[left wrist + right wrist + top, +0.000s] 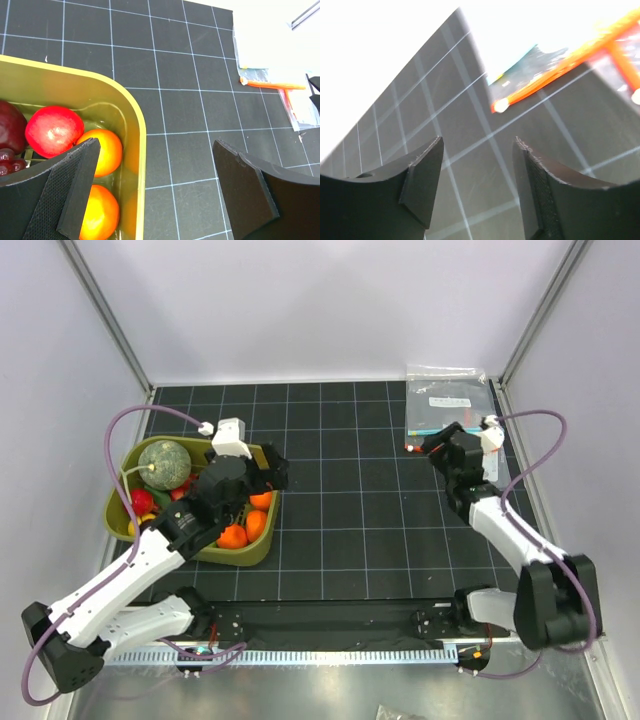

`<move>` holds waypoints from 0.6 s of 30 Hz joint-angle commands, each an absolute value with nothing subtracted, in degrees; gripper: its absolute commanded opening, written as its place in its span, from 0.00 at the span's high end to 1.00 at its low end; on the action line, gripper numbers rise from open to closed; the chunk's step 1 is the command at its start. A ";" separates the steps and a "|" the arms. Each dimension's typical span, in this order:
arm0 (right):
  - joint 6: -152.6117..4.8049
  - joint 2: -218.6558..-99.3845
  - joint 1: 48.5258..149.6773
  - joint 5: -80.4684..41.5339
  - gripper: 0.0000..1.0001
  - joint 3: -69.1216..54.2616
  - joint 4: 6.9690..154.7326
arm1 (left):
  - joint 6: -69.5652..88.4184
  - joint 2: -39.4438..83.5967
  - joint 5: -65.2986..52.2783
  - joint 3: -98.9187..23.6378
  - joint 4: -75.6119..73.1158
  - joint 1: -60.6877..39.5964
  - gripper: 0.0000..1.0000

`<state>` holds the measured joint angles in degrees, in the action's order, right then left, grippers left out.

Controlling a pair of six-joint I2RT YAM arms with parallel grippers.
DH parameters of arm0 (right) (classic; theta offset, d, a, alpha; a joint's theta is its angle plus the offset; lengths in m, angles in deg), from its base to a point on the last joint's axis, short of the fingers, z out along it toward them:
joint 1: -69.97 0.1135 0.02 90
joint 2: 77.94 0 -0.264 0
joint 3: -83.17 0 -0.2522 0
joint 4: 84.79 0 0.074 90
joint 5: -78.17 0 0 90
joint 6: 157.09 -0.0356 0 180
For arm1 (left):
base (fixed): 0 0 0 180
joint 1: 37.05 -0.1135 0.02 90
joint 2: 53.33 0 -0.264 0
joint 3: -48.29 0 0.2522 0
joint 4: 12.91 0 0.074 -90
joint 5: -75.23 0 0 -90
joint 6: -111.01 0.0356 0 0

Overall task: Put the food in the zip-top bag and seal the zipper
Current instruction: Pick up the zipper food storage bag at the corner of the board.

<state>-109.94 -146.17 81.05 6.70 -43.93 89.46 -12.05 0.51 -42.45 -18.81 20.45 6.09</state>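
The food lies in an olive-yellow tray [262,550] at the left: a round red fruit [52,131], two orange ones [104,152] [100,212] and dark purple-red grapes [9,134]. My left gripper [268,472] [156,145] is wide open and empty. It straddles the tray's right wall [136,125], one finger over the oranges and the other over the mat. My right gripper [430,443] [477,142] is open and empty, low over the mat just short of a clear plastic pile. A teal edge [530,62] shows there; I cannot tell whether it is the zip-top bag's zipper.
A big grey-green melon [165,462] fills the tray's far-left corner. Clear packets with printed labels [447,405] and orange-red strips [272,85] [560,67] lie at the far right of the black gridded mat [340,490]. White walls close in the back and sides.
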 commanded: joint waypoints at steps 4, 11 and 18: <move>-119.47 -160.63 70.77 -4.09 0.39 -41.06 108.15 | -13.18 -0.07 -42.81 -19.61 19.23 6.37 0.00; -121.49 -175.92 65.32 -4.53 0.43 -34.30 116.69 | -13.80 0.72 -41.40 -19.70 19.22 6.37 0.00; -120.96 -185.68 60.14 -7.25 0.43 -28.15 122.75 | -14.59 1.08 -38.94 -19.88 19.23 6.29 0.00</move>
